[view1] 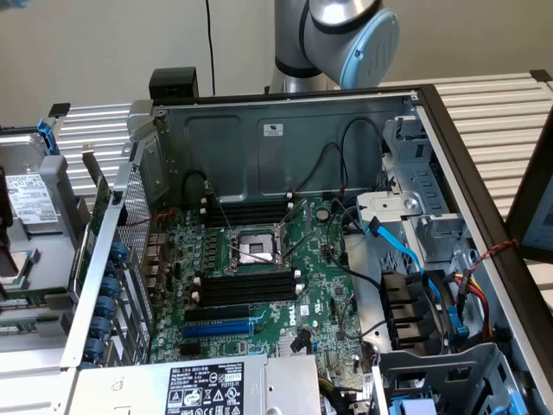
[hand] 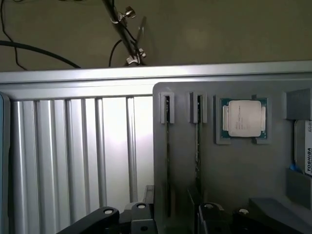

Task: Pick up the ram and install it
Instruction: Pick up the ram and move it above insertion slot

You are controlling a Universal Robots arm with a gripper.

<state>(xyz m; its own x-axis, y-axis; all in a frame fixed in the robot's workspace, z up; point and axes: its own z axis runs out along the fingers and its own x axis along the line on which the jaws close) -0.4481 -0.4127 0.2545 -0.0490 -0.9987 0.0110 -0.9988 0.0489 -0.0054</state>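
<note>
- From the exterior view, the open computer case [view1: 285, 130] lies on the ribbed counter [view1: 492, 112]. The black memory slots [view1: 251, 285] on its board look empty. The arm [view1: 346, 35] reaches away behind the case's back wall.
- In the wrist view, the ribbed counter runs up to a grey holder tray [hand: 234, 180].
- The hand [hand: 170, 195] reads to me as released, with its jaws standing apart and grasping nothing. It hangs over the tray with one groove lying between the jaws.
- The ram [hand: 167, 146] sits in that groove, upright on its long edge, so I see just its thin top edge. It is not yet lifted.
- A second stick [hand: 197, 141] stands in the next groove, parallel and just beside the first.
- Past these, a processor [hand: 242, 119] rests in a square recess, and a hard drive [hand: 304, 146] lies at the tray's edge.
- I judge the ram to be light and stiff along its length, but thin and easy to crack if it is twisted. Its chips and contact edge are delicate.
- I would take hold across its two flat faces, near mid-length on the exposed upper edge, with a modest squeeze. The faces are smooth, so an off-centre grip could let it pivot. The neighbouring stick leaves little room on that side.
</note>
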